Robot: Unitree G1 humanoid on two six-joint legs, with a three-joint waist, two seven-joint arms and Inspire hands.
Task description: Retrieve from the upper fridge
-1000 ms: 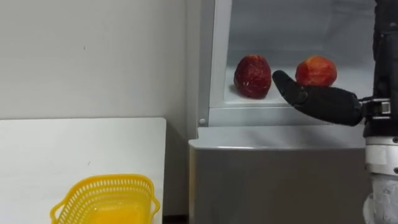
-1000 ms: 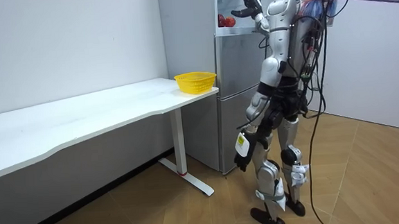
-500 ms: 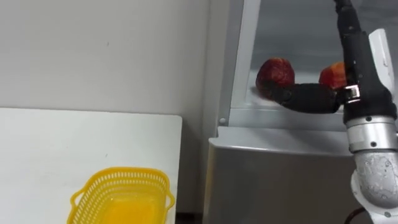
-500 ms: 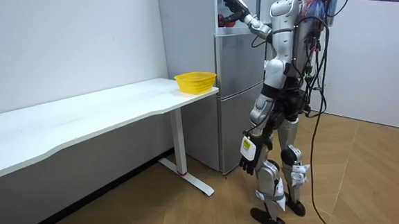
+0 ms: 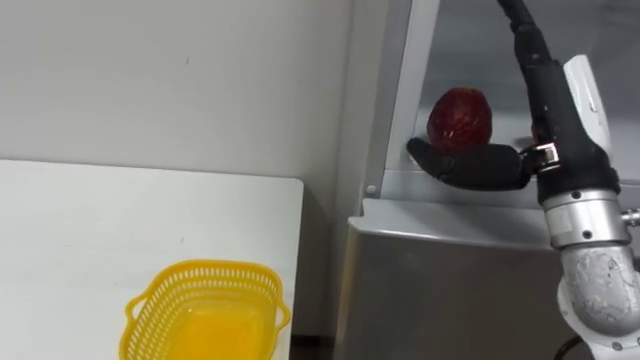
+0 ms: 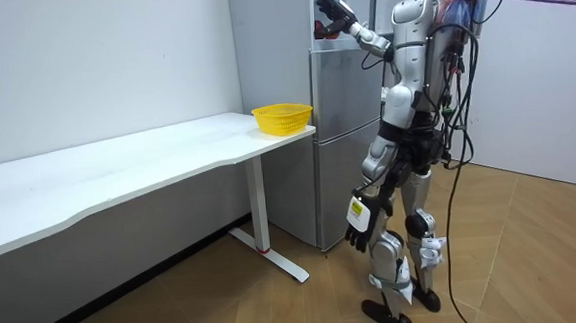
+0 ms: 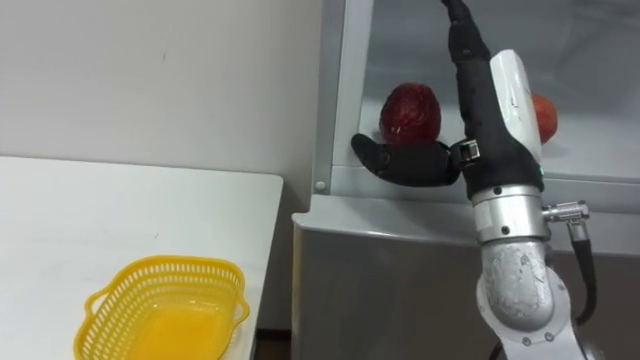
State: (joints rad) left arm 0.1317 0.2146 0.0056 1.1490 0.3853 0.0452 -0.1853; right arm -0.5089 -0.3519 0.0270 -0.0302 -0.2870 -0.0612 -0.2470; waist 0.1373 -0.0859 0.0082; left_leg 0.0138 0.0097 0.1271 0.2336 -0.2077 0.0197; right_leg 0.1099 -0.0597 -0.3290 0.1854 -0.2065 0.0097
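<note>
Essentially, one relation governs the coming grasp: the dark red fruit stands upright on the shelf of the upper fridge compartment, its long axis vertical; the right hand is upright just right of that fruit, fingers pointing up, only the thumb stretched toward the robot's left just below and in front of the fruit, not curled on it, holding nothing; whether the thumb touches its base cannot be told; a second, paler fruit sits right of the dark one, partly behind the forearm; the left hand hangs far below the fruit, so the right is clearly nearer; the grasp probably calls for a slight rise and curl.
</note>
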